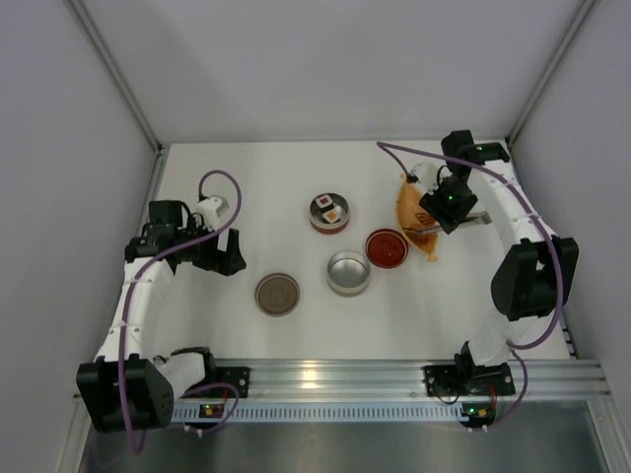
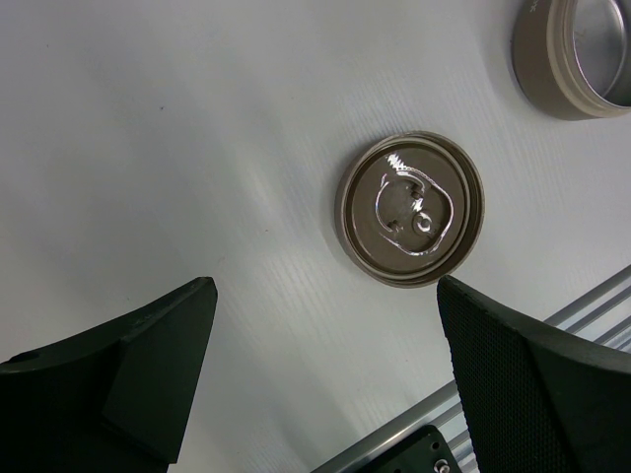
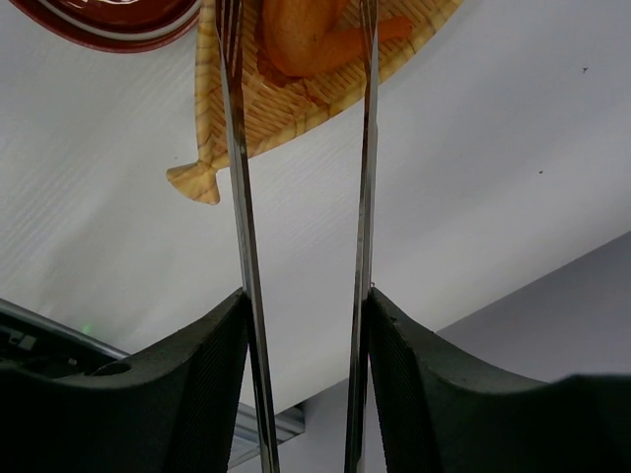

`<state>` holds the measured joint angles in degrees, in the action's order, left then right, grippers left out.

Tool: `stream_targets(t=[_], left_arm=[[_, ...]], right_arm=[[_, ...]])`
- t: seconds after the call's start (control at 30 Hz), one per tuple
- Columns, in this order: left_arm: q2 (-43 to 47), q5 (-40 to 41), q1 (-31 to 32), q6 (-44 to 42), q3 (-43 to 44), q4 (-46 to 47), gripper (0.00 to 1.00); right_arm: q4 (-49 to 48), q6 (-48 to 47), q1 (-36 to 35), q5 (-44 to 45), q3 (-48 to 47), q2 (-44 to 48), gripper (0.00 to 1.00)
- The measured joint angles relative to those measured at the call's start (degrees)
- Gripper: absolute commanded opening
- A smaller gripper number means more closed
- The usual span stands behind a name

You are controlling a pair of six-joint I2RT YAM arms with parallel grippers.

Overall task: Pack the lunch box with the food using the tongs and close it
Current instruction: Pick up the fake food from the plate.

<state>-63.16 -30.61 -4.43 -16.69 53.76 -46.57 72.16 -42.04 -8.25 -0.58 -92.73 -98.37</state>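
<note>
My right gripper [image 3: 306, 296] is shut on the tongs [image 3: 237, 197], with one silver arm against each finger. The two arms stand apart and reach out over the orange boat-shaped tray [image 3: 286, 118]. An orange piece of food [image 3: 306, 34] lies on the tray between the tong tips. In the top view this gripper [image 1: 437, 219] hangs over the tray [image 1: 406, 209] at the right. A round lunch box tin [image 1: 330, 225] mid-table holds a white block with a dark and red top [image 1: 323, 205] and an orange chunk [image 1: 335, 213]. My left gripper [image 2: 325, 325] is open, with nothing between its fingers, near the metal lid [image 2: 410, 209].
An empty round tin [image 1: 349, 272] stands at the centre, also seen in the left wrist view [image 2: 582, 49]. A red dish [image 1: 386, 247] sits beside the tray. The flat lid [image 1: 277, 294] lies left of the empty tin. White walls close in both sides and the back.
</note>
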Motion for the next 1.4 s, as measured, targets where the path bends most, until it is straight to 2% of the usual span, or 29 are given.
stream_targets(t=[0.2,0.5,0.73,1.27,1.4], left_arm=[[0.00,0.00,0.00,0.02,0.00,-0.02,0.98],[0.00,0.00,0.00,0.00,0.00,-0.02,0.98],[0.00,0.00,0.00,0.00,0.00,-0.02,0.98],[0.00,0.00,0.00,0.04,0.00,0.00,0.98],[0.00,0.00,0.00,0.22,0.00,0.00,0.98]], right_arm=[[1.03,0.00,0.00,-0.17,-1.46,-1.25,0.46],[1.75,0.02,0.00,-0.11,-2.73,-2.03,0.27],[2.60,0.07,0.00,-0.09,-5.01,-2.05,0.18],[3.02,1.11,-0.31,-0.96,-8.24,-0.28,0.13],[3.08,2.29,-3.85,-0.74,-8.24,2.12,0.13]])
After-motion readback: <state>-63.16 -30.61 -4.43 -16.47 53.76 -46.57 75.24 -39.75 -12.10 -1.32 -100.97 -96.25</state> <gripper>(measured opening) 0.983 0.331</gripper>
